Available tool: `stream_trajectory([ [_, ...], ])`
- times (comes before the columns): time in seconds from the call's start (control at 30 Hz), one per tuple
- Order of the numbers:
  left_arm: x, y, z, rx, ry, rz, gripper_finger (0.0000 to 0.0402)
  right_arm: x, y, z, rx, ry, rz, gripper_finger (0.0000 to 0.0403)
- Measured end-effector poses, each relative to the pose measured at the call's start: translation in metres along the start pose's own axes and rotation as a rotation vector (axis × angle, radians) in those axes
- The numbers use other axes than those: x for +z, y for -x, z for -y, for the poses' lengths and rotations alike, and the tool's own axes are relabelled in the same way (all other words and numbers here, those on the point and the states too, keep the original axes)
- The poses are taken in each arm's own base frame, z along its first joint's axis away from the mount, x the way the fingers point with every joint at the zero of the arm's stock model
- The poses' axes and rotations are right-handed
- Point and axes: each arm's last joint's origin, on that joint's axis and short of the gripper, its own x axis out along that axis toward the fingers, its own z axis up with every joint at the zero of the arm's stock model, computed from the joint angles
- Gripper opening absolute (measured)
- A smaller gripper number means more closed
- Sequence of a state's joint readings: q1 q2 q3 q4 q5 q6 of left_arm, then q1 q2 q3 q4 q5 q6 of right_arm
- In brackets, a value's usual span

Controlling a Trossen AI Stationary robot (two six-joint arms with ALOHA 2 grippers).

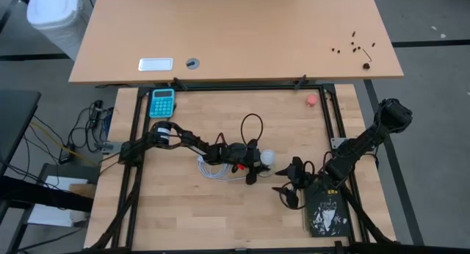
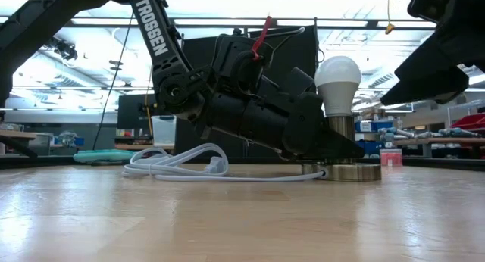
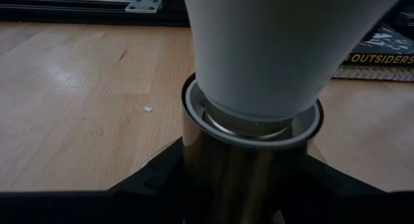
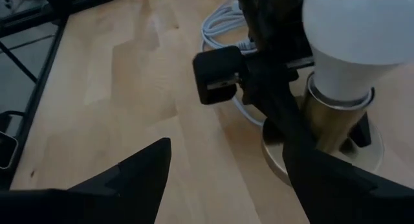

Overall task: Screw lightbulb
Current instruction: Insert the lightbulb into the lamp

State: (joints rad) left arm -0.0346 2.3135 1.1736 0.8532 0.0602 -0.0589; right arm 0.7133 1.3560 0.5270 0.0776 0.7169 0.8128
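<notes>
Near the table's middle, the lightbulb (image 1: 268, 156) is standing upright in the brass socket (image 2: 340, 129), whose stem the left gripper (image 1: 252, 166) is clamping between part-closed fingers. Just beside it, the right gripper (image 1: 288, 186) is hovering, fingers spread and empty, by the black book (image 1: 325, 208) at the near edge.

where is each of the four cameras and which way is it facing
High view: overhead, straight down; both arms, lightbulb, black book.
Low view: table height, level across; left gripper clamped on socket.
Left wrist view: on the left arm, close on the bulb base; its fingers flank the socket.
Right wrist view: on the right arm; right gripper open, facing the bulb.
Shared: all show the bulb.
</notes>
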Motion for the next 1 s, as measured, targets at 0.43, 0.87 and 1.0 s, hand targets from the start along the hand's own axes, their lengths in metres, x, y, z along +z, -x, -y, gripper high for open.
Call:
stream_trajectory([
  [0.43, 0.0, 0.0, 0.0, 0.0, -0.002, 0.0, 0.0193, -0.0004, 0.0, 0.0012, -0.021, 0.002, 0.009, 0.0309],
  [0.87, 0.0, 0.0, 0.0, 0.0, -0.002, 0.0, 0.0193, -0.0012, -0.0001, 0.0025, -0.031, 0.011, 0.002, 0.0309],
  [1.0, 0.0, 0.0, 0.0001, -0.001, -0.002, 0.0, 0.0193, -0.0012, -0.0001, 0.0025, -0.031, 0.011, 0.002, 0.0309],
])
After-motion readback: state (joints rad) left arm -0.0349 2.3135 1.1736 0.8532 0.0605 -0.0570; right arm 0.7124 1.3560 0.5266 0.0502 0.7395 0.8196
